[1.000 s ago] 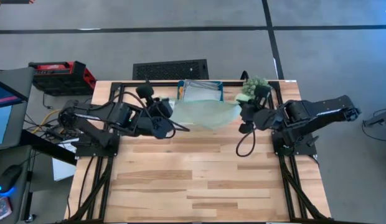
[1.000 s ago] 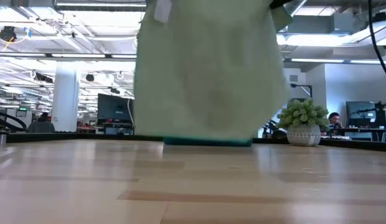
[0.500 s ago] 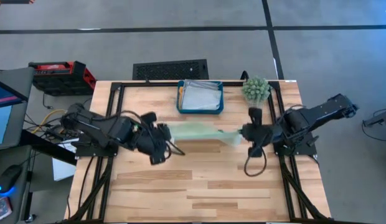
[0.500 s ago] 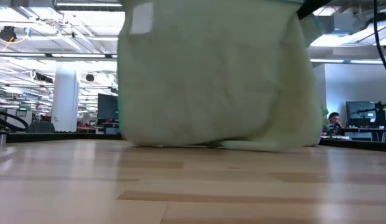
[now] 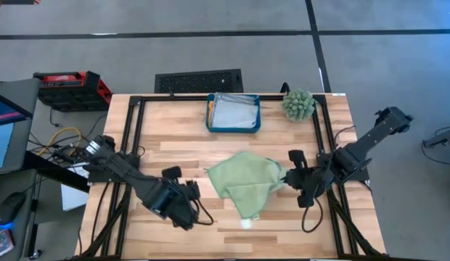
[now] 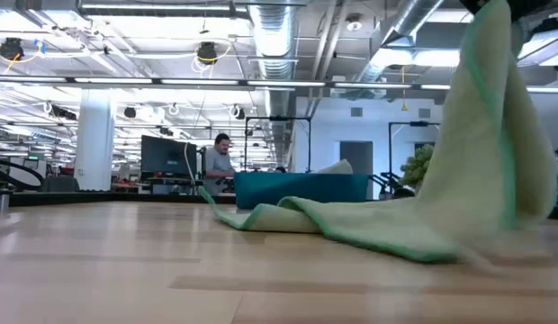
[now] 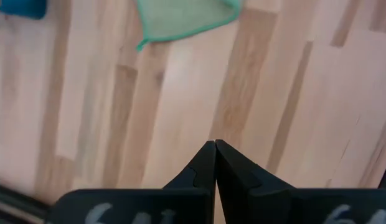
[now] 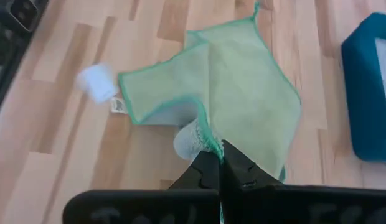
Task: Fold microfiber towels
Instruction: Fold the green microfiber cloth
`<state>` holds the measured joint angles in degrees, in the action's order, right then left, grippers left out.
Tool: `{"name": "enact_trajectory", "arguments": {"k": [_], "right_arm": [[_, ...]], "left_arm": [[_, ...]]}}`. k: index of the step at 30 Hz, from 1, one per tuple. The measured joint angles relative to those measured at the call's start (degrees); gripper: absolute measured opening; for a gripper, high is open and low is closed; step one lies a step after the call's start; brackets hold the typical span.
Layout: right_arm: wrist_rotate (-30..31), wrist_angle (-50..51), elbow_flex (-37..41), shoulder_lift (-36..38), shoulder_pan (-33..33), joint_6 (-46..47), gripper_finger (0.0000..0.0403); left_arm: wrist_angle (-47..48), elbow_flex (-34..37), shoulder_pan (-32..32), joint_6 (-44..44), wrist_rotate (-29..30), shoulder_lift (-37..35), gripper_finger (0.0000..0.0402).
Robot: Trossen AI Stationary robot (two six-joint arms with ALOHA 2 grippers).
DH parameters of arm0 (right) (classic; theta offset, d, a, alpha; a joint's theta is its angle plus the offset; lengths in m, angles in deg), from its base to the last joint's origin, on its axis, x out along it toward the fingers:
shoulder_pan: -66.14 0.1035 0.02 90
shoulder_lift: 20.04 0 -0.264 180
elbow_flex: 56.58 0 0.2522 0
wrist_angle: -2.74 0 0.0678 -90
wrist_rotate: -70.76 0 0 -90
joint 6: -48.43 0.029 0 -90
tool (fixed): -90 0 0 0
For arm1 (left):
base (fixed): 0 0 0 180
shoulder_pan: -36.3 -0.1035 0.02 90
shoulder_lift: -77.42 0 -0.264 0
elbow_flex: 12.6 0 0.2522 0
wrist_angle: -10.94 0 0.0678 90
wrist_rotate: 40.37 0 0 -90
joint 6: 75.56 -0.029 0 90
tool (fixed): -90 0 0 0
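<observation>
A light green microfiber towel (image 5: 243,181) lies crumpled on the wooden table, partly folded over itself. Its right side rises off the table in the low view (image 6: 495,81). My right gripper (image 5: 284,174) is at the towel's right side, shut on its edge. My left gripper (image 5: 194,193) is shut and empty above bare wood, left of the towel, clear of the towel's corner (image 7: 143,42). A teal tray (image 5: 233,114) at the table's far side holds pale grey-blue towels. The orange towel is not in view. My right gripper pinches the towel's green-stitched edge (image 8: 208,138) between its two fingers, on the towel's right side. The fingers come from the table's right, slanting down. That edge is lifted, and the rest of the towel (image 6: 306,220) lies slack on the table. One layer or several, I cannot tell.
A spiky green plant (image 5: 298,104) in a pot stands at the far right, beside the tray. A small white object (image 8: 96,84) lies by the towel's near corner. Bare wood lies toward the near edge. A person (image 6: 218,162) sits in the room behind.
Both grippers have carried the hanging towel from near the tray toward the table's near edge and lowered it. My left gripper has let go and gone on toward the near edge. The towel's left part has fallen onto the table; its right edge stays held up.
</observation>
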<state>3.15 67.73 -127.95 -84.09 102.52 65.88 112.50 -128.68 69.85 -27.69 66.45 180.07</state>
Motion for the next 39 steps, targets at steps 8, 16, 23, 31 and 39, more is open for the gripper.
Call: {"name": "enact_trajectory", "arguments": {"k": [8,16,23,31,39], "right_arm": [[-0.49,-2.47,4.45,-0.02,0.41,3.64,0.0008],[-5.68,-3.92,9.48,-0.02,3.30,9.58,0.0008],[-5.88,-5.54,11.04,-0.02,4.00,10.74,0.0030],[-5.86,-6.70,11.04,-0.02,3.97,10.71,0.0090],[-5.84,-6.76,11.04,-0.02,3.97,9.41,0.0160]], "left_arm": [[-9.14,0.00,1.96,-1.07,1.02,7.34,0.0000],[-16.66,0.00,3.22,0.08,2.90,10.03,0.0000],[-18.20,0.00,3.14,0.07,4.84,9.99,0.0000],[-18.29,0.00,3.16,1.39,4.85,9.95,0.0000],[-18.55,-0.02,2.98,4.79,6.92,12.61,0.0000]]}}
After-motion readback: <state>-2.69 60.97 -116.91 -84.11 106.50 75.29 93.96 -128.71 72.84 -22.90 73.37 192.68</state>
